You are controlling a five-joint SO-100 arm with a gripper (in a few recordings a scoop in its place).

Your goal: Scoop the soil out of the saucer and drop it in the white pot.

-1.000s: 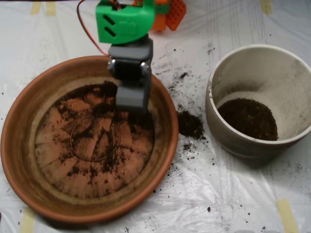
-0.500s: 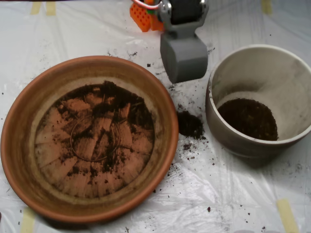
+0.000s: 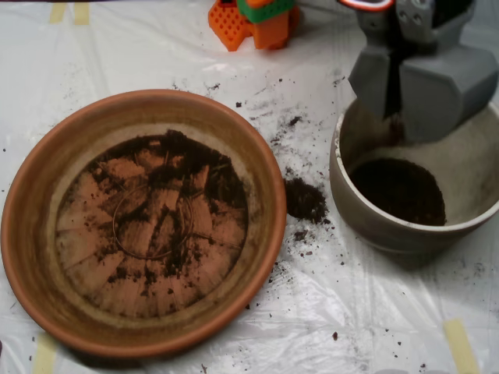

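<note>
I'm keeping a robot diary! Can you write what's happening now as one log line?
phase: dumping | scoop: open over white pot | soil: in pot, some left in saucer | spill: between them

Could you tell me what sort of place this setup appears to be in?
Probably a lab or hobby workbench set up for a messy potting test: the plastic sheet is taped over the table, loose soil is spilled between the terracotta saucer and the white pot, and a 3D-printed gripper hangs over the pot.
</note>
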